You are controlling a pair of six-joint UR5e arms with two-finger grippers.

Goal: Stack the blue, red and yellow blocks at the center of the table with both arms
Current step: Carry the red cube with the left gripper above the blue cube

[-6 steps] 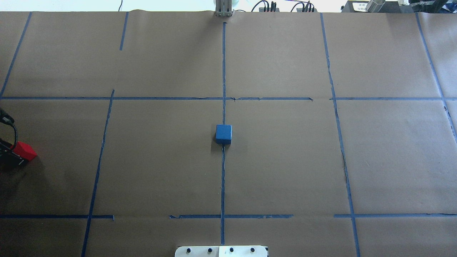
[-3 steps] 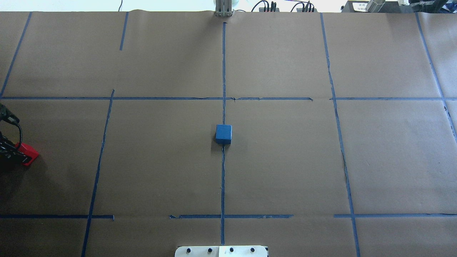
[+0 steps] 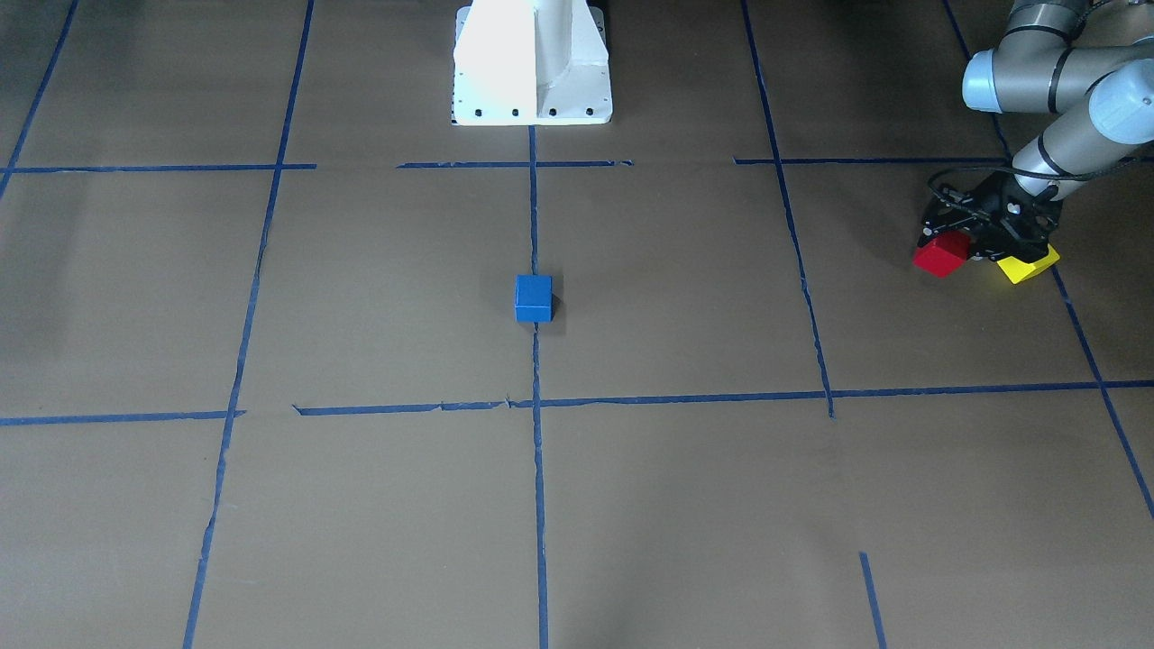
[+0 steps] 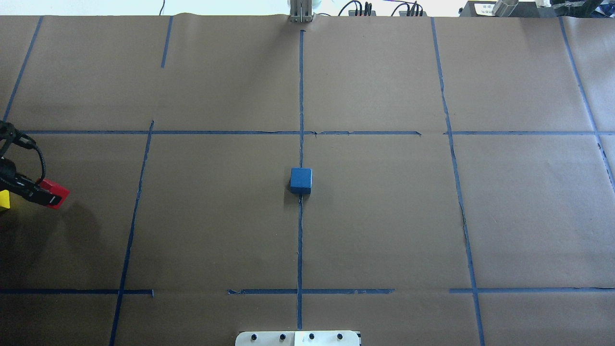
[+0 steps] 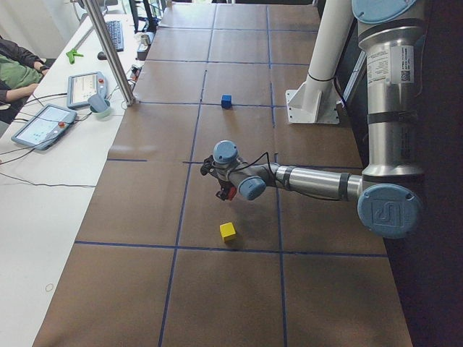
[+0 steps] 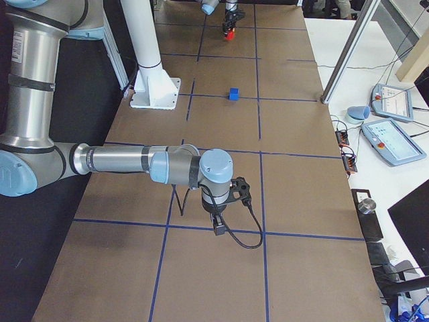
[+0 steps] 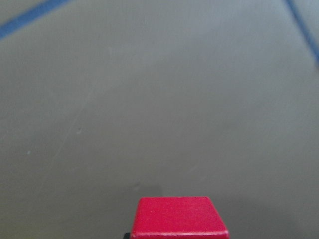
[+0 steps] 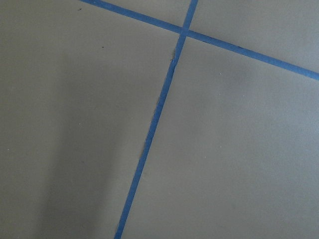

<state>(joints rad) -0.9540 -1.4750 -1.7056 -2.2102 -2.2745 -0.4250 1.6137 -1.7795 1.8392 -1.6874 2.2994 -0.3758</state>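
Observation:
The blue block (image 4: 301, 180) sits on the centre tape line, also seen in the front view (image 3: 533, 298). My left gripper (image 3: 956, 245) is shut on the red block (image 3: 940, 254) and holds it above the table near the robot's left end (image 4: 55, 194); the block fills the bottom of the left wrist view (image 7: 180, 217). The yellow block (image 3: 1026, 266) lies on the table just behind the gripper, at the left edge of the overhead view (image 4: 4, 199). My right gripper (image 6: 218, 227) hangs over bare table at the robot's right end; I cannot tell if it is open.
Brown paper with blue tape lines (image 4: 300, 240) covers the table. The white robot base (image 3: 532, 63) stands at the robot's side. A metal post (image 5: 116, 58) and tablets (image 5: 43, 123) are on the operators' side.
My left gripper has moved toward the centre with the red block in it. The yellow block now shows at the overhead view's left edge. The blue block has not moved.

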